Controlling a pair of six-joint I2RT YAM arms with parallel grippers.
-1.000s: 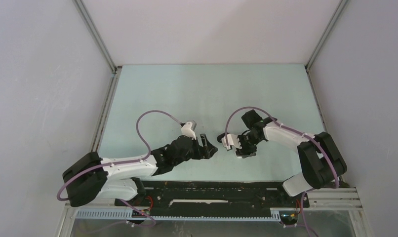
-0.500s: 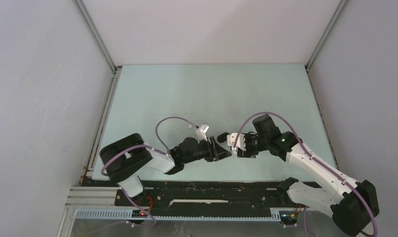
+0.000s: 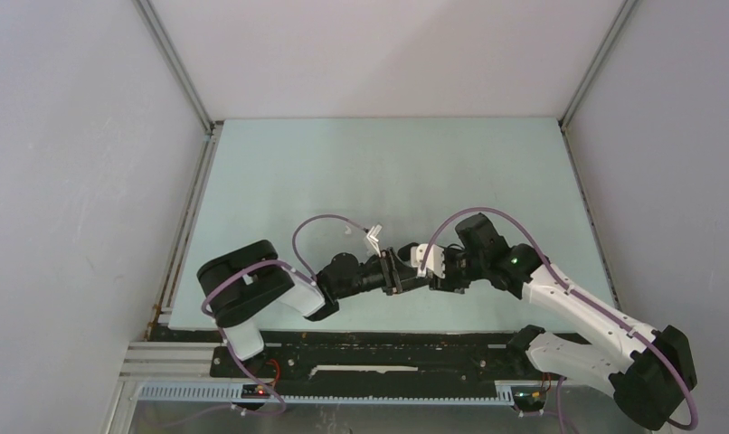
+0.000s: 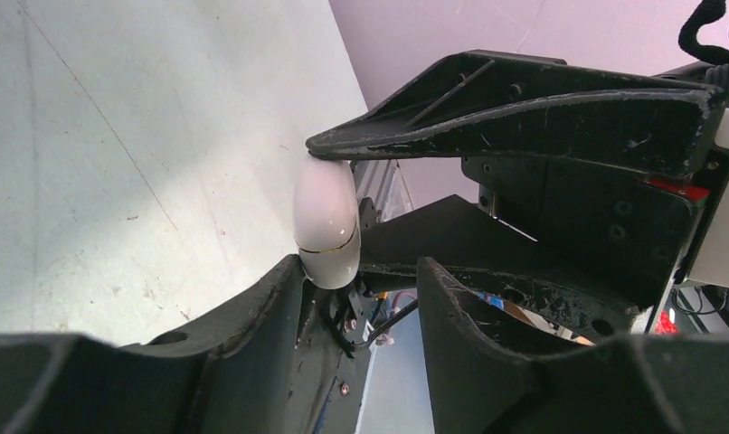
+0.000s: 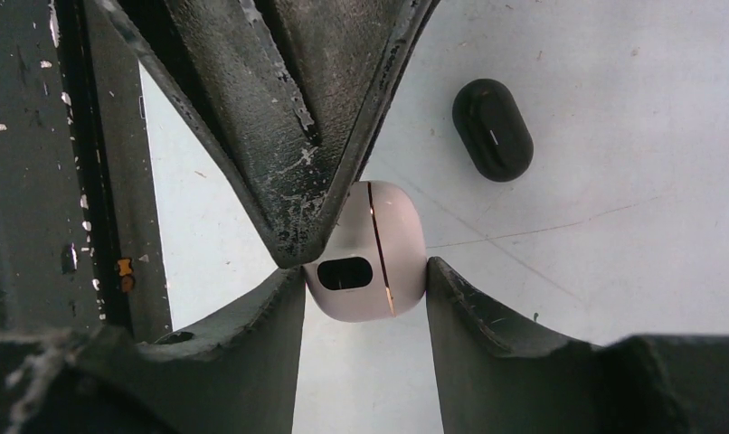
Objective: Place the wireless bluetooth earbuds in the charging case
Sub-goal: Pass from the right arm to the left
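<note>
The white charging case (image 5: 379,244) hangs above the table, closed along its gold seam, with my right gripper (image 5: 365,271) shut on its two sides. My left gripper (image 4: 356,271) faces it tip to tip. Its jaws stand partly apart with the end of the case between their tips. One left fingertip (image 4: 288,271) touches the end of the case (image 4: 325,217). In the top view the two grippers, left (image 3: 395,271) and right (image 3: 438,271), meet near the table's front middle and hide the case. The earbuds are not in view.
A black oval case (image 5: 492,128) lies closed on the pale green table (image 3: 379,172) just beyond the held case. Grey walls and metal rails (image 3: 194,194) bound the table on three sides.
My left arm has swung right and its jaws have narrowed from wide open. The right arm has changed pose while keeping the case, and the two grippers now touch.
</note>
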